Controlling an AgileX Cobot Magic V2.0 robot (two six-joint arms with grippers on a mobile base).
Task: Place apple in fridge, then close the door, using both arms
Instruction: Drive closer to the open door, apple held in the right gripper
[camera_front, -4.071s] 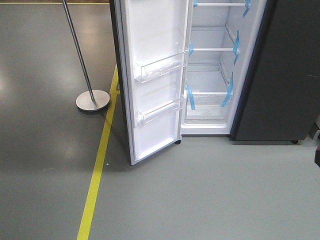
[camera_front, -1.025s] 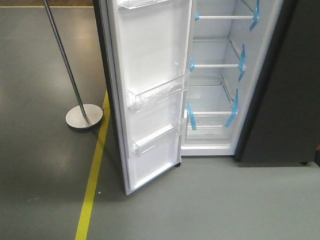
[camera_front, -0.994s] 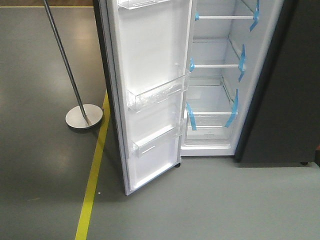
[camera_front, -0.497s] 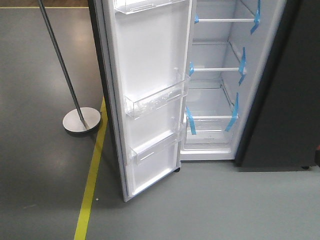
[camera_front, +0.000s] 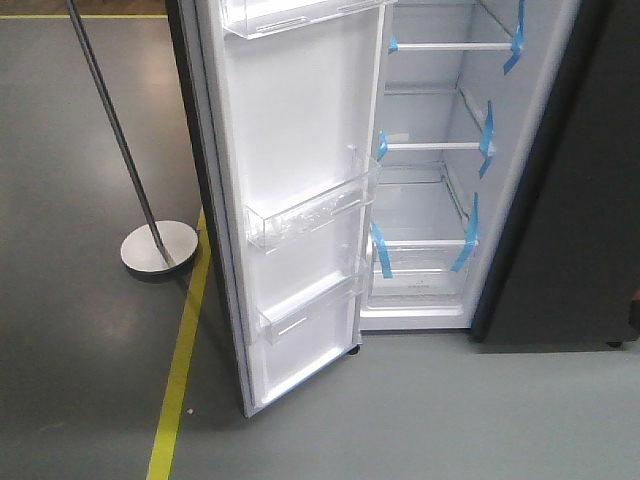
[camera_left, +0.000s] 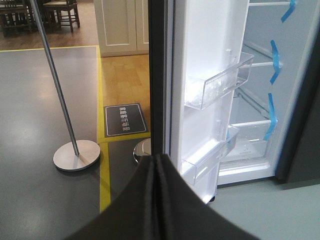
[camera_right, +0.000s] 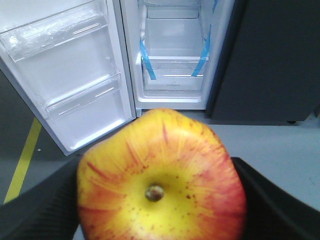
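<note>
the apple (camera_right: 161, 180) sits in the right gripper (camera_right: 160, 212), whose dark fingers (camera_right: 42, 210) press on it from both sides, with the stem dimple turned to the camera. so the right gripper is closed around the fruit and holds it in the air, well apart from the fridge (camera_front: 430, 190). the relation that matters is this: in the right wrist view the open white compartment stands straight ahead of the apple, a little to the right of the door (camera_front: 300, 150), and nothing is between them. the shelves (camera_front: 432, 146), marked with blue tape (camera_front: 486, 125), lie flat and run across the way of approach, so i judge the apple must go in forward, level with a gap between two shelves. which shelf is at the right height i cannot tell. the left gripper (camera_left: 158, 165) is pressed closed with nothing in it, and it points to the narrow edge of the door, which stands swung wide on the left side with its clear bins (camera_left: 220, 80) facing the compartment. the door is tall and upright, and the left arm is the nearer one to it, so it seems the natural arm for the later push.
</note>
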